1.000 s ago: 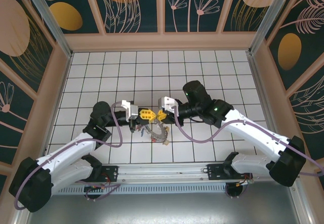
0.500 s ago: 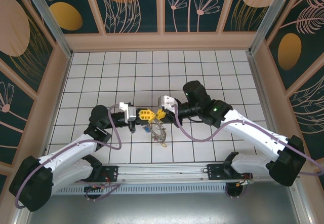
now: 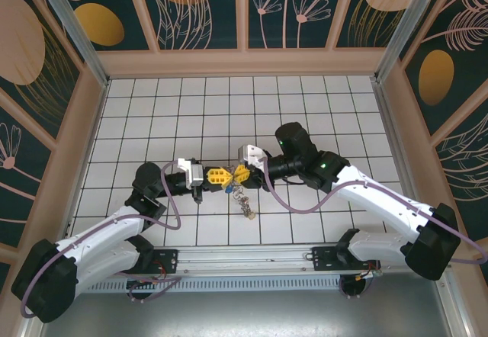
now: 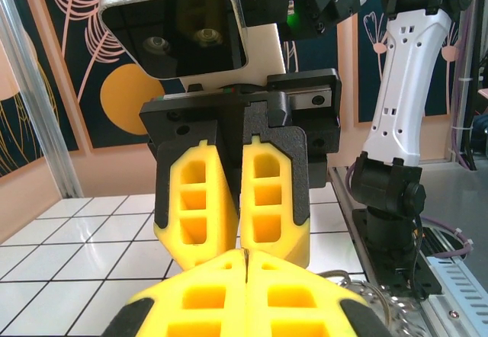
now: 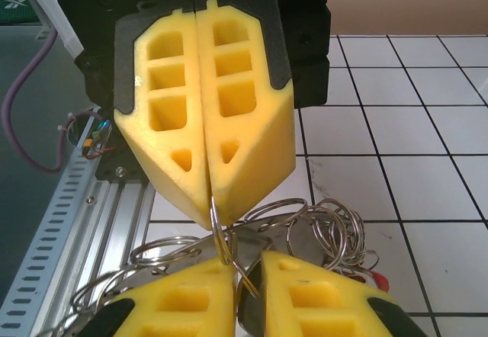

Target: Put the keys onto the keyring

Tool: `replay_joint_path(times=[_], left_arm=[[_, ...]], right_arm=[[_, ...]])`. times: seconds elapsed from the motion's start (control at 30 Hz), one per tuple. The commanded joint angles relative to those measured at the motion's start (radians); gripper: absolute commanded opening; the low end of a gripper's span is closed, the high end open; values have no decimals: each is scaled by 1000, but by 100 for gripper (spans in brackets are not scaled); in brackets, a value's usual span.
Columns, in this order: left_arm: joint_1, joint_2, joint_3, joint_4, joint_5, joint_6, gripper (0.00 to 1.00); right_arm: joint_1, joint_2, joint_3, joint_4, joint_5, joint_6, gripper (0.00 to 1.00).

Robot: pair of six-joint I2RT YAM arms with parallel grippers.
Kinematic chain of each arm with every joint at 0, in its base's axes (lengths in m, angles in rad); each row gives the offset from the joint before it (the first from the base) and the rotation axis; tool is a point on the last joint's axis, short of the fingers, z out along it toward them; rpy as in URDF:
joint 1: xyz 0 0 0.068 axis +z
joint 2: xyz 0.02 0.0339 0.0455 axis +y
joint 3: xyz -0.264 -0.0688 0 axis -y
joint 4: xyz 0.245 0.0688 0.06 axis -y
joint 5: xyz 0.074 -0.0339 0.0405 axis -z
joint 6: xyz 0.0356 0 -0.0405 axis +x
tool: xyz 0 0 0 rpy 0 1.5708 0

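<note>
If reading outward from the fingertips, start with the left gripper [image 5: 211,216]: clenched flat shut, nipping a thin wire loop [image 5: 223,244] at the very tips. Follow that loop onward into the right gripper [image 5: 248,267], met nose to nose with the left. Narrowly parted there, with the wire running between; cannot tell whether gripping or merely straddling.

Just behind the wire, note a flat grey piece of metal, judged to be the keyring [image 5: 280,239]. Beside it, note a tangle of small split rings [image 5: 332,226] and a speck of red, probably the head of one of the keys [image 5: 380,280]. Cannot separate the other keys within the tangle.

From above, see the whole bunch [image 3: 242,198] just on the near side of the meeting point, seemingly hanging beneath it. Clear of the tiled table [image 3: 305,108] or barely touching it; cannot say which.

Treat the loop's line as the deciding relation: stretched from one set of tips to the other, along the axis between the arms, equally near to both. Expect any threading to depend on keeping that wire steady and aligned. Judged mid-task, with nothing visibly finished.
</note>
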Motion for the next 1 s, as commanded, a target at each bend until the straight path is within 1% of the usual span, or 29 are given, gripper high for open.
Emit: replay_joint_path(times=[0.0, 0.43, 0.6, 0.9, 0.97], left_arm=[[-8, -2, -9, 30, 22, 0, 0], [-8, 27, 0, 46, 22, -3, 0], [-8, 35, 6, 49, 20, -5, 0], [-8, 52, 8, 95, 20, -24, 0], [-7, 53, 10, 99, 22, -26, 0]], right_arm=[[8, -11, 1, 103, -53, 8, 16], [11, -32, -9, 101, -55, 1, 22], [12, -41, -13, 85, -64, -7, 27], [12, -29, -5, 51, -62, -18, 26], [11, -29, -6, 45, -50, -22, 28]])
